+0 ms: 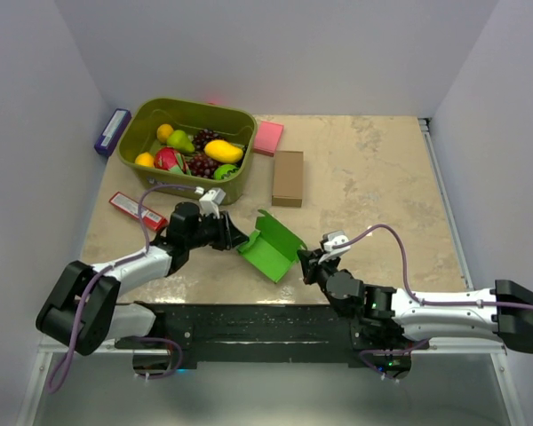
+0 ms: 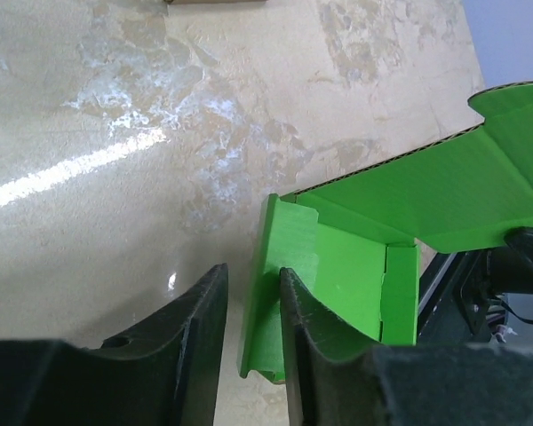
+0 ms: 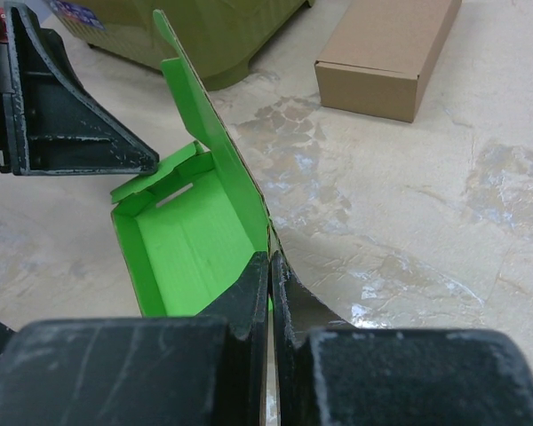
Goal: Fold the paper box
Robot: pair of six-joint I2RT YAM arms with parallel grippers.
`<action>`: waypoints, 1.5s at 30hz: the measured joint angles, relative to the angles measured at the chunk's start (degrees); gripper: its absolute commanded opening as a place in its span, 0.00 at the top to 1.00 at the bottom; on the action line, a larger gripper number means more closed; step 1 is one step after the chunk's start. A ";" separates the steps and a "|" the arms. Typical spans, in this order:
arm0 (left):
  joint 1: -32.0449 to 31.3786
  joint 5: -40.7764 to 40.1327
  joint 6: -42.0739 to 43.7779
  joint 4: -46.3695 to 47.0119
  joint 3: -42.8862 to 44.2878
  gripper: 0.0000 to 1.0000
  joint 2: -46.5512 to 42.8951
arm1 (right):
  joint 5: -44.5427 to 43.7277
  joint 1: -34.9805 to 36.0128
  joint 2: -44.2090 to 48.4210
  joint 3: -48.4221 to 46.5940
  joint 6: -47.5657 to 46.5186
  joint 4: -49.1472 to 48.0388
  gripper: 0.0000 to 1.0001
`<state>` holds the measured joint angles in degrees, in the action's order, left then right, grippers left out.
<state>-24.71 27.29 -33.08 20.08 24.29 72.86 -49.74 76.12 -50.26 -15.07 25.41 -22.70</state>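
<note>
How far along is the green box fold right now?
Done: the paper box stands as an open tray, side walls up. In hand: the right gripper pinches the lid's edge; the left gripper straddles a wall, jaws not closed on it. Left: the lid flap stands open, untucked.

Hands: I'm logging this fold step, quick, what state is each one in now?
Left hand: open, straddling a side wall of the paper box, gap still visible.
Right hand: closed, pinching the lid of the paper box.
</note>
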 measured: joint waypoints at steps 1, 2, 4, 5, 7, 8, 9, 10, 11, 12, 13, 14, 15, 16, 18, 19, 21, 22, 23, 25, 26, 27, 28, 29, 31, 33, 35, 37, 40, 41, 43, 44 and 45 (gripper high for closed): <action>0.00 0.17 0.15 0.20 0.00 0.68 0.44 | 0.02 0.00 -0.07 0.00 -0.02 0.04 1.00; 0.00 0.42 0.22 0.35 0.00 0.69 0.79 | 0.02 0.00 -0.11 0.00 -0.02 0.04 1.00; 0.00 0.83 0.28 0.68 0.00 0.69 1.20 | 0.02 0.00 -0.11 0.00 -0.04 0.04 1.00; 0.00 1.01 0.31 0.90 0.00 0.70 1.42 | 0.02 0.00 -0.17 0.00 -0.04 0.04 1.00; 0.00 1.25 0.46 1.46 0.00 0.71 1.81 | 0.02 0.00 -0.52 0.00 -0.04 0.04 1.00; 0.00 1.29 0.70 1.60 0.00 0.72 1.99 | 0.02 -0.02 -0.72 0.00 -0.04 0.00 1.00; -0.07 1.36 0.92 1.77 0.00 0.72 2.32 | 0.02 0.00 -1.01 0.00 -0.04 -0.02 1.00; -0.11 1.42 1.18 1.86 0.00 0.73 2.73 | 0.04 -0.02 -1.29 0.00 -0.04 -0.02 1.00; -0.22 1.44 1.27 1.90 0.00 0.74 3.26 | 0.07 -0.02 -1.57 0.00 -0.04 -0.02 1.00; -0.44 1.44 1.33 2.01 0.00 0.74 3.85 | 0.11 -0.02 -2.01 0.00 -0.02 -0.02 1.00; -0.68 1.42 1.46 1.99 0.00 0.74 4.42 | 0.22 -0.02 -2.43 0.00 -0.02 -0.02 1.00; -1.07 1.25 1.84 1.97 0.00 0.74 5.07 | 0.28 -0.02 -2.86 0.00 -0.02 -0.02 1.00; -1.75 1.14 2.16 1.95 0.00 0.74 5.44 | 0.31 -0.02 -3.23 0.00 -0.02 -0.02 1.00; -2.40 0.87 2.43 1.90 0.00 0.75 5.81 | 0.33 -0.02 -3.58 0.00 0.00 -0.02 1.00; -3.67 0.31 2.80 1.70 0.00 0.76 6.43 | 0.39 -0.02 -4.22 0.00 0.02 -0.04 1.00; -4.42 -0.11 3.10 1.60 0.00 0.76 6.80 | 0.39 -0.02 -4.63 0.00 0.02 -0.07 1.00; -5.84 -1.03 3.74 1.31 0.00 0.77 7.54 | 0.42 -0.02 -5.66 0.00 0.04 -0.07 1.00; -6.56 -1.68 4.04 1.14 0.02 0.78 7.96 | 0.39 -0.02 -6.29 0.00 0.04 -0.07 1.00; -7.37 -2.36 4.28 1.03 0.04 0.79 8.35 | 0.42 -0.02 -6.73 0.00 0.04 -0.07 1.00; -8.72 -3.82 4.83 0.55 0.31 0.81 9.01 | 0.39 -0.02 -7.48 0.00 0.09 -0.09 1.00; -9.46 -4.70 5.22 0.35 0.55 0.82 9.31 | 0.35 -0.02 -7.65 0.00 0.09 -0.09 1.00; -10.03 -5.53 5.44 0.20 0.83 0.84 9.51 | 0.15 -0.04 -7.76 0.00 0.07 -0.11 1.00; -10.62 -6.54 5.77 0.00 1.14 0.84 9.64 | -0.13 -0.07 -7.80 0.00 0.07 -0.17 1.00; -10.99 -7.15 5.90 -0.11 1.31 0.85 9.68 | -0.22 -0.07 -7.80 0.00 0.07 -0.20 1.00; -11.91 -8.90 6.47 -0.31 1.70 0.91 9.81 | -0.39 -0.07 -7.80 0.00 0.07 -0.37 1.00; -12.94 -10.78 7.23 -0.57 2.21 0.96 9.99 | -0.70 -0.13 -7.78 0.00 0.07 -0.48 1.00; -14.19 -13.03 7.63 -1.03 2.80 0.99 10.12 | -0.96 -0.13 -7.78 0.00 0.07 -0.48 1.00; -16.09 -16.37 8.31 -1.75 3.41 1.00 10.14 | -1.64 -0.15 -7.85 0.00 0.15 -0.44 1.00; -19.39 -22.27 8.98 -2.71 4.28 1.00 10.12 | -2.38 -0.22 -7.93 -0.04 0.57 -0.17 1.00; -20.98 -25.35 9.25 -3.43 4.74 1.00 10.12 | -2.78 -0.24 -8.17 -0.11 0.79 0.00 1.00; -23.37 -29.86 9.73 -4.63 5.46 1.00 10.14 | -3.48 -0.35 -8.85 -0.22 1.22 0.20 1.00; -24.65 -32.46 9.81 -5.40 5.90 1.00 10.21 | -3.78 -0.39 -9.09 -0.28 1.55 0.24 1.00; -25.90 -34.86 9.88 -6.12 6.32 1.00 10.36 | -3.89 -0.39 -9.27 -0.35 1.68 0.39 1.00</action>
<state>-50.61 -7.57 -23.20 13.96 30.61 83.22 -53.63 75.72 -59.53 -15.42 27.09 -22.31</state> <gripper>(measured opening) 0.139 0.014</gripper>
